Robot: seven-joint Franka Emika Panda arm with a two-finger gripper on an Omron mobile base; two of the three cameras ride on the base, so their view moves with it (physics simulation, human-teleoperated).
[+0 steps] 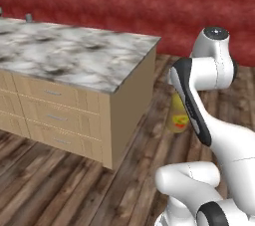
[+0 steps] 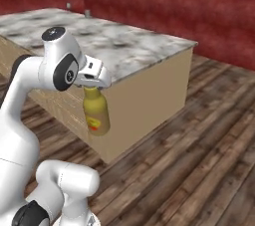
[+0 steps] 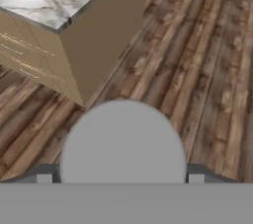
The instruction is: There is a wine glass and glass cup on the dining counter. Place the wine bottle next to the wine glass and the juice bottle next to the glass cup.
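The fingers (image 2: 92, 86) are clamped on the juice bottle (image 2: 96, 114) — it hangs upright over the wooden floor (image 2: 199, 140), beside the cabinet's corner (image 2: 144, 105).

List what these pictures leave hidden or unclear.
- Juice bottle: its upper part is hidden by the arm in the left base view; its cap is covered by the gripper in the right base view.
- Two small things at the marble worktop's far edge: too small to identify.

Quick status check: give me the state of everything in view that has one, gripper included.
juice bottle: upright, hanging by its neck, lifted off the floor.
gripper: shut on the juice bottle's neck.
cabinet drawers: all closed.
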